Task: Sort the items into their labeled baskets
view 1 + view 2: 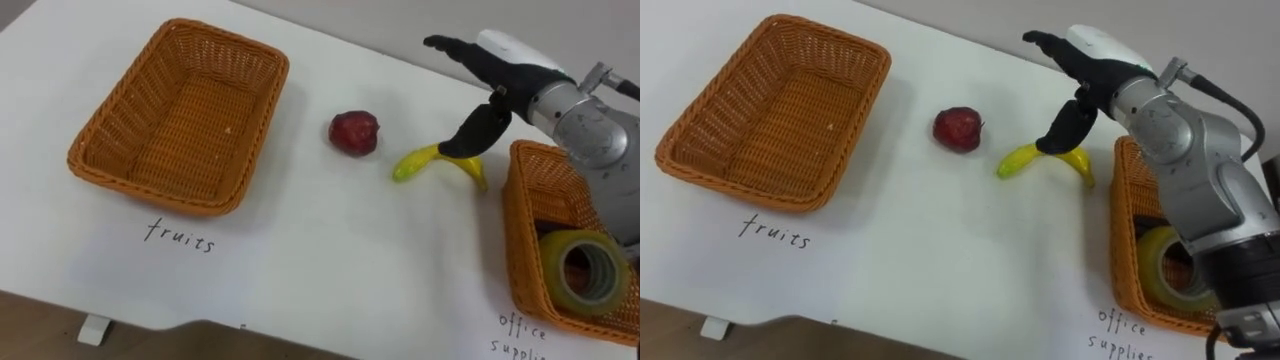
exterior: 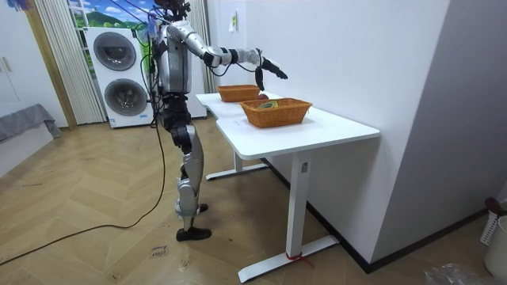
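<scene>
**White table (image 1: 330, 270) set with baskets and fruit**

Bears an empty wicker basket (image 1: 170, 120) toward the left, behind a handwritten label (image 1: 180, 235). Holds a red apple (image 1: 354, 132) near the middle, well apart from that basket, with a yellow banana (image 1: 420, 162) near it on the right. Carries a second wicker basket (image 1: 520, 240) at the right, just beside the banana, behind a second handwritten label (image 1: 525, 335).
</scene>
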{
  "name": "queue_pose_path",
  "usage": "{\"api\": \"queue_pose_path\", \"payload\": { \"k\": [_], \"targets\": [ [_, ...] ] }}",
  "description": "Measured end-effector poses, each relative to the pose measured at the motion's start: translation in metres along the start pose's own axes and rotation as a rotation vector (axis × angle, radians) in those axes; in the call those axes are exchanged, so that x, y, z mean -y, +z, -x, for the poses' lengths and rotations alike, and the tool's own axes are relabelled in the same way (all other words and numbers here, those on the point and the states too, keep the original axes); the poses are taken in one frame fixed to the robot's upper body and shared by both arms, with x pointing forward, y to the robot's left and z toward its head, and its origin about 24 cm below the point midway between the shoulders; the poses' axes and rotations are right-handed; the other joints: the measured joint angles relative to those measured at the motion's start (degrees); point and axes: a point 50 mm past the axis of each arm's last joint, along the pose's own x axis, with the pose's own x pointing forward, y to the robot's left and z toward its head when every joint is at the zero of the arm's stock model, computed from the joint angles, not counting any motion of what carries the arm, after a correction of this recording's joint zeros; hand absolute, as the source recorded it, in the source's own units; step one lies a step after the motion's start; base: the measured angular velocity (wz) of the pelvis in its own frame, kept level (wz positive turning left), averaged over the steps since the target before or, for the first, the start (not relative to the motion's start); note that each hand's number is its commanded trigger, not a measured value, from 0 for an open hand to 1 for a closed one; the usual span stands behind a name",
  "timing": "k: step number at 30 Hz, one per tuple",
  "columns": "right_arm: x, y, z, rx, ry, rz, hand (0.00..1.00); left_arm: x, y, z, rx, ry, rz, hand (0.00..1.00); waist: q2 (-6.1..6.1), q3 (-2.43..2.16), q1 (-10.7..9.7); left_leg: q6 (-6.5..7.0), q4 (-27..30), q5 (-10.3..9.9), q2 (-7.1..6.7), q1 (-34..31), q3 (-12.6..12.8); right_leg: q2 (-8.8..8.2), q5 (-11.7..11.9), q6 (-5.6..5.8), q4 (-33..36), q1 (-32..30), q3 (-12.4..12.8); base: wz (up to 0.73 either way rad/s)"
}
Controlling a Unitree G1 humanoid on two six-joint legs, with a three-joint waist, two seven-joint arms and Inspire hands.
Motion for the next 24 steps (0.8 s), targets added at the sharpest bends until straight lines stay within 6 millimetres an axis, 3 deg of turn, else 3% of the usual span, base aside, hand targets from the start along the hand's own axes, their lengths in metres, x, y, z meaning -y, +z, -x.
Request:
{"api": "queue_pose_path", "payload": {
  "k": [5, 11, 17, 24],
  "targets": [
    [0.001, -0.002, 0.001, -0.008, 0.0, 0.007, 0.0, 0.0, 0.0, 0.0, 0.001, 0.0, -0.001, 0.0, 0.0, 0.0, 0.04, 0.0, 0.01, 0.0, 0.0, 0.0, 0.02, 0.0, 0.0, 0.0, 0.0, 0.0, 0.01, 0.0],
    [-0.005, -0.019, -0.001, -0.108, 0.024, 0.047, 0.0, 0.0, 0.007, -0.001, 0.017, 0.001, 0.001, 0.0, 0.13, 0.1, 0.68, 0.01, 0.09, 0.01, 0.01, -0.73, -0.03, -0.01, 0.07, -0.1, 0.03, -0.74, 0.14, -0.01],
    [-0.027, -0.04, -0.004, -0.223, 0.118, 0.079, 0.0, 0.003, 0.017, -0.002, 0.037, -0.014, -0.027, 0.0, 0.8, 0.61, 1.77, 0.01, -0.24, 0.03, -0.02, -0.93, -0.16, -0.06, 0.12, -0.15, 0.0, -1.16, 0.12, -0.01],
    [-0.036, -0.048, -0.005, -0.255, 0.11, 0.077, 0.0, 0.006, 0.025, -0.002, 0.051, -0.017, -0.038, 0.0, 0.89, 0.68, 1.87, 0.0, -0.47, 0.05, -0.03, -1.89, -0.12, -0.06, 0.12, -0.15, -0.07, -2.25, 0.05, 0.0]
  ]
}}
